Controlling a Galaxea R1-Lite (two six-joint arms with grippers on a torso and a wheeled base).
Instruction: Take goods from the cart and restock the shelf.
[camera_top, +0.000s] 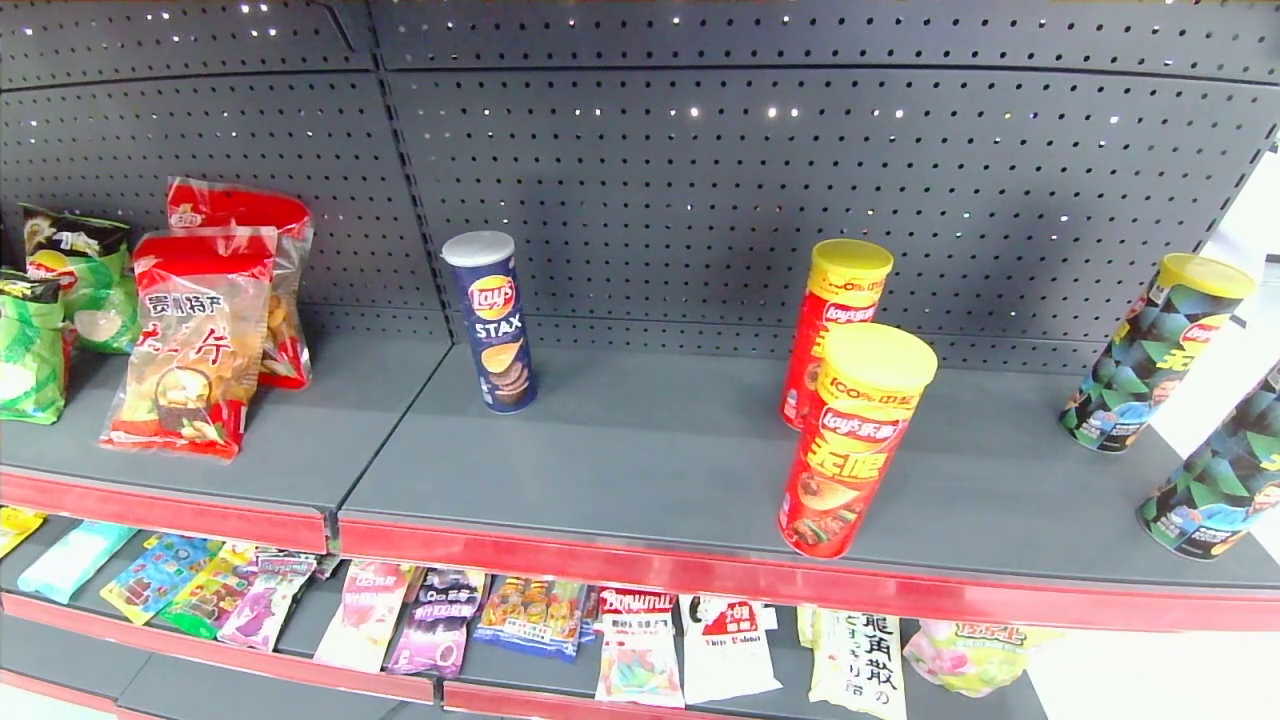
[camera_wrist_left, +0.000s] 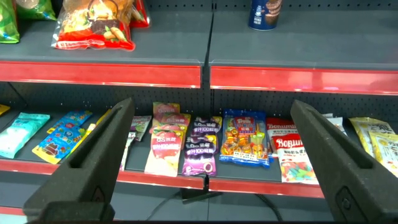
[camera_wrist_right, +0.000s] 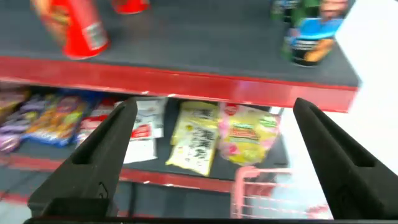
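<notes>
Gaping wide, both empty: L gripper (camera_wrist_left: 211, 106) & R gripper (camera_wrist_right: 214, 106). Two red cans (camera_top: 855, 440) stand right of middle on shelf (camera_top: 620, 460), blue can (camera_top: 495, 325) left of middle. By R gripper: pink cart (camera_wrist_right: 267, 190).

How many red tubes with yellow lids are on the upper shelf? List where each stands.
2. One red yellow-lidded tube stands at the front of the grey shelf; the other stands directly behind it, partly covered.

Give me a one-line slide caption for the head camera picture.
Store shelf holding a blue chip can, two red cans and red snack bags.
</notes>
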